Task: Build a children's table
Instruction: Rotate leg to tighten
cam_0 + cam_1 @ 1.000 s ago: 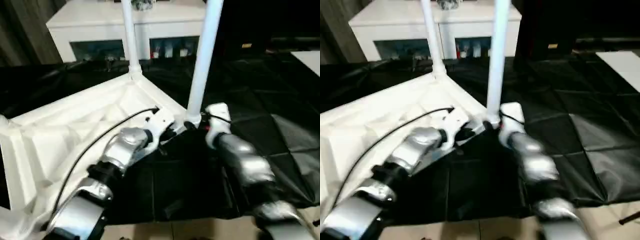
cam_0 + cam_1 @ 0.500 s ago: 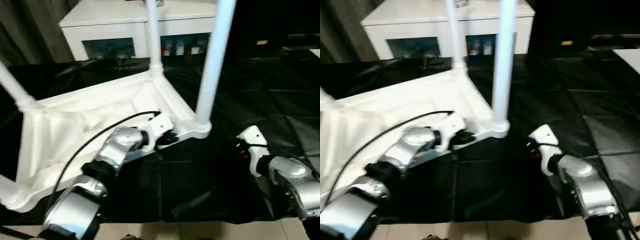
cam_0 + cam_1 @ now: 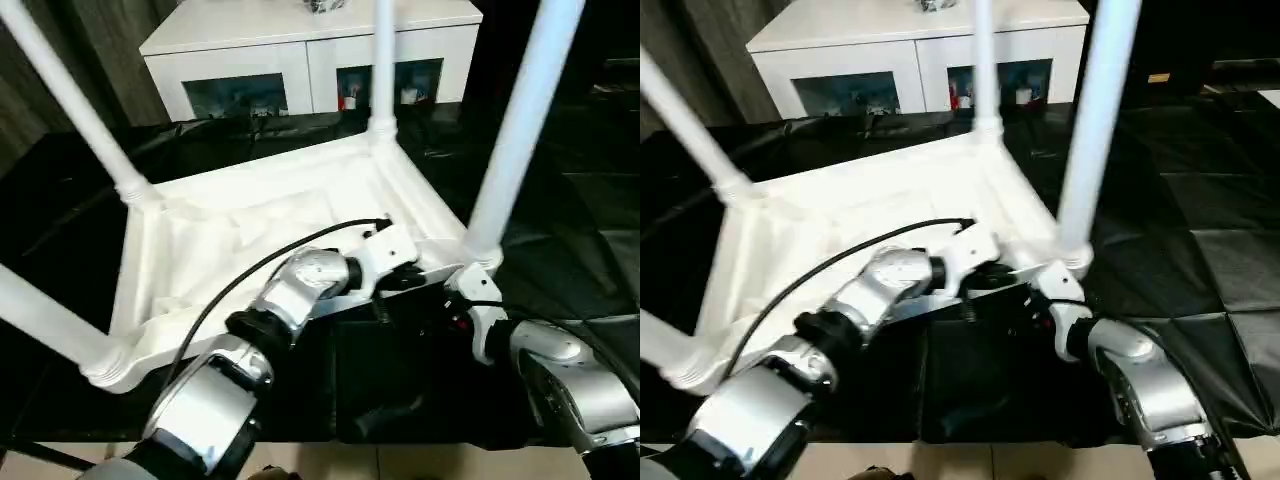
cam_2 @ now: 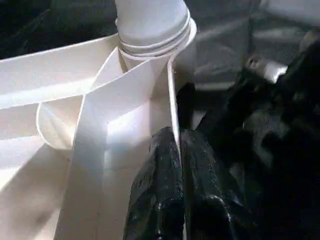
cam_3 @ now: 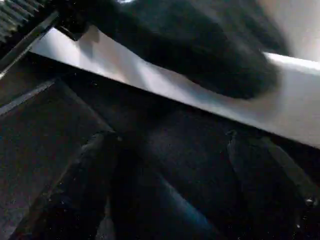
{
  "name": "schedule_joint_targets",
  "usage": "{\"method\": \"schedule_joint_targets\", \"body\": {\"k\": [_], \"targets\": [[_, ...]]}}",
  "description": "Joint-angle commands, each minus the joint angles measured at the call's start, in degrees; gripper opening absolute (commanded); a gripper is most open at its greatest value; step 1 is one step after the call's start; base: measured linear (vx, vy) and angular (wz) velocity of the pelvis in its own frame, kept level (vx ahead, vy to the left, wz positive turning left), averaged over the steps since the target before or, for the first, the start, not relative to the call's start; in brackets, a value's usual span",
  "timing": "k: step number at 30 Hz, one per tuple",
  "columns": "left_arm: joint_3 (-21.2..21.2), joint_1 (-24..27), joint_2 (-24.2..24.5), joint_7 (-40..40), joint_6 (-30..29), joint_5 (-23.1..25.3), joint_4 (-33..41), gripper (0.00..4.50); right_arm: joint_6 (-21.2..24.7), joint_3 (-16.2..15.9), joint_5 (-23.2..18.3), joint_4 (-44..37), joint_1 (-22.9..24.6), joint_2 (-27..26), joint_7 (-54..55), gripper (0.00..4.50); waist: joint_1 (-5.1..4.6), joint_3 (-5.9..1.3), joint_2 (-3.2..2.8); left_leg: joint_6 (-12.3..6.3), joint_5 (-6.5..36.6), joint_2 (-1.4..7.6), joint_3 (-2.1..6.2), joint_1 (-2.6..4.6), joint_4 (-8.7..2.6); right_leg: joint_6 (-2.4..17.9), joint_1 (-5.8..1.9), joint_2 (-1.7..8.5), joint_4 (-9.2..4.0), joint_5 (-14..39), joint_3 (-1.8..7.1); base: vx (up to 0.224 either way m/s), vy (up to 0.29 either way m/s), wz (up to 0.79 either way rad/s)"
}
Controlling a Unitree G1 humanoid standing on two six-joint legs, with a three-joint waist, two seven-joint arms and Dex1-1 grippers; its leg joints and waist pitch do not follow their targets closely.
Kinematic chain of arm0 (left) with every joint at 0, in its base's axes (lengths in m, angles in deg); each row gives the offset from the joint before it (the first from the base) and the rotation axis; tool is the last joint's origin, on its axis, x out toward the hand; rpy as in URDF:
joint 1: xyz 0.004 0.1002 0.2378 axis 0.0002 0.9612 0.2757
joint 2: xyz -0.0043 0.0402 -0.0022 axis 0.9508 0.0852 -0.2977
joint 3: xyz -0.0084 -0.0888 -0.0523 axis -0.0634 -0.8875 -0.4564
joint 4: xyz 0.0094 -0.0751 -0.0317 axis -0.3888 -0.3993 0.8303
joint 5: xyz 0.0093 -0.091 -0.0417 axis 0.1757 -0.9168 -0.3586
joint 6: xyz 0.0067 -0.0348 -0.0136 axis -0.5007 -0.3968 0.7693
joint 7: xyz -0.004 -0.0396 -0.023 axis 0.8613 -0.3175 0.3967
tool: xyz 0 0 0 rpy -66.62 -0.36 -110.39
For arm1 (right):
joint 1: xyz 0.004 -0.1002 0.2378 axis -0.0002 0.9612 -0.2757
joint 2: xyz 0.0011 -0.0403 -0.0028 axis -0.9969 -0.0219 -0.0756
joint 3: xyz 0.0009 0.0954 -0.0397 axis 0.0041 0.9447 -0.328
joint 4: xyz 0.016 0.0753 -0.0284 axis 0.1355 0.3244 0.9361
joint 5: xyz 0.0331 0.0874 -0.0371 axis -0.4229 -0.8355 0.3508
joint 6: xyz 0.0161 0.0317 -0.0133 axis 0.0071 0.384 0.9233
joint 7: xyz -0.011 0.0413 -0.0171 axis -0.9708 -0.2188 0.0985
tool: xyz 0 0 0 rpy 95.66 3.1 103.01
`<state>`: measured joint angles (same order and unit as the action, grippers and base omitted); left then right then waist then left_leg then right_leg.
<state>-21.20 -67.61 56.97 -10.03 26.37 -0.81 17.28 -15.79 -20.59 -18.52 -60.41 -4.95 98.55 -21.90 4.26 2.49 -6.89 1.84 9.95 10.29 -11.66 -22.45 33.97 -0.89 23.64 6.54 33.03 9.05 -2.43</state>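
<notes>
Children's table [image 3: 270, 215] lies upside down on a black sheet [image 3: 560, 210], ribbed underside up, legs standing in the corner sockets. Near-right leg [image 3: 515, 130] rises from its socket just beside both grippers; far-right leg [image 3: 381, 60] stands at the back corner; far-left leg [image 3: 75, 105] and near-left leg [image 3: 45, 320] lean out toward the left edge.

Left gripper [image 4: 179, 150]: fingers together, pinched on the thin outer wall of the tabletop right by the near-right socket. Its cable [image 3: 250, 280] loops back over the silver forearm.

Right gripper [image 3: 1035, 300]: fingers [image 5: 95, 185] spread wide, nothing between them, low beside the tabletop's near edge below that same corner; cannot tell if it touches the rim.

White glass-doored cabinet [image 3: 300, 55] behind the sheet, well apart from the table
</notes>
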Motion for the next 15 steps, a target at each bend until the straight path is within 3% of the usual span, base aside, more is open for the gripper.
{"method": "schedule_joint_targets", "body": {"k": [1, 3, 5, 6, 7, 8, 9, 11, 13, 14, 15], "targets": [[-3.2, -2.5, -1.2, 2.5, 6.1, -2.6, 1.8, 0.0, 0.9, -1.0, 0.4, -0.7, -0.9, -0.4, -0.2, 3.76, -0.35, -4.22, 3.11, -7.6, 10.7, 1.8, 1.13, 0.72, -3.27, 10.8, -2.9, 1.54, -4.0, 15.7, 0.71, 0.0, 0.0, 0.0], [-3.5, -2.4, -0.5, 1.9, 5.4, -2.6, 0.7, 0.55, 1.0, -1.4, 0.4, -0.6, -1.3, -0.6, -0.5, 3.77, -0.59, -4.1, 3.42, -8.05, 10.3, 1.71, 1.13, 0.46, -3.28, 10.7, -2.92, 1.54, -4.03, 15.6, 0.61, 0.0, 0.0, 0.0], [-3.7, -2.4, -0.1, 2.4, 5.2, -2.3, 0.1, 0.55, 0.9, -1.7, 0.7, -0.3, -1.4, -0.4, -0.6, 3.77, -0.51, -4.34, 3.35, -8.25, 10.0, 1.79, 1.14, 0.6, -3.15, 11.2, -2.89, 1.66, -3.94, 14.9, 0.61, 0.0, 0.0, 0.0], [-3.6, -2.4, 0.4, 3.2, 4.8, -1.7, -0.6, 0.68, 0.7, -1.9, 1.1, 0.1, -1.7, -0.3, -0.9, 3.77, -0.48, -4.49, 3.6, -8.68, 9.1, 1.86, 1.21, 0.5, -3.04, 11.7, -2.85, 1.64, -3.52, 13.2, 0.6, 0.0, 0.0, 0.0], [-3.5, -2.5, 0.7, 3.9, 5.0, -1.3, -0.9, 0.68, 0.7, -1.9, 1.0, 0.2, -1.8, -0.3, -1.1, 3.77, -0.56, -4.19, 3.58, -8.81, 9.5, 1.97, 1.19, 0.51, -3.23, 11.7, -2.66, 1.55, -3.84, 13.6, 0.57, 0.0, 0.0, 0.0], [-3.5, -2.5, 0.7, 4.0, 5.0, -1.2, -1.0, 0.8, 0.7, -1.9, 1.0, 0.2, -1.9, -0.3, -1.1, 3.77, -0.64, -4.32, 4.0, -8.84, 9.5, 1.89, 1.23, 0.38, -3.11, 11.5, -2.88, 1.63, -3.6, 13.6, 0.51, 0.0, 0.0, 0.0], [-3.7, -2.8, 1.0, 5.7, 4.9, -0.8, -1.7, 0.95, 0.7, -2.0, 0.9, 0.3, -2.1, -0.2, -1.7, 3.77, -0.68, -4.26, 3.82, -8.85, 9.4, 2.01, 1.24, 0.44, -3.15, 11.6, -2.69, 1.5, -3.59, 12.9, 0.53, 0.0, 0.0, 0.0], [-4.1, -3.6, 1.6, 9.0, 5.0, 0.3, -3.6, 0.97, 0.7, -2.4, 0.9, 0.3, -2.4, 0.6, -3.0, 3.77, -0.87, -4.31, 4.48, -8.92, 9.1, 2.03, 1.26, 0.35, -3.1, 12.0, -2.83, 1.5, -3.43, 11.3, 0.51, 0.0, 0.0, 0.0], [-4.1, -4.0, 2.2, 10.1, 5.2, 0.9, -4.3, 1.19, 0.5, -2.5, 0.7, 0.0, -2.4, 1.5, -4.1, 3.77, -0.87, -4.26, 4.36, -8.97, 9.6, 2.01, 1.27, 0.42, -3.09, 12.2, -2.82, 1.5, -3.42, 11.0, 0.49, 0.0, 0.0, 0.0], [-4.4, -4.1, 2.6, 10.3, 5.3, 0.9, -4.4, 1.31, 0.4, -2.5, 0.4, -0.5, -2.3, 2.3, -5.1, 3.77, -0.82, -4.23, 4.74, -8.72, 10.1, 2.03, 1.22, 0.5, -3.12, 12.2, -2.84, 1.55, -3.48, 11.4, 0.54, 0.0, 0.0, 0.0], [-4.5, -4.1, 2.7, 10.1, 5.3, 0.8, -4.4, 1.36, 0.4, -2.4, 0.2, -0.7, -2.3, 2.6, -5.5, 3.77, -0.7, -4.25, 4.68, -8.65, 10.1, 2.04, 1.23, 0.55, -3.1, 12.3, -2.87, 1.58, -3.42, 11.4, 0.56, 0.0, 0.0, 0.0]]}}
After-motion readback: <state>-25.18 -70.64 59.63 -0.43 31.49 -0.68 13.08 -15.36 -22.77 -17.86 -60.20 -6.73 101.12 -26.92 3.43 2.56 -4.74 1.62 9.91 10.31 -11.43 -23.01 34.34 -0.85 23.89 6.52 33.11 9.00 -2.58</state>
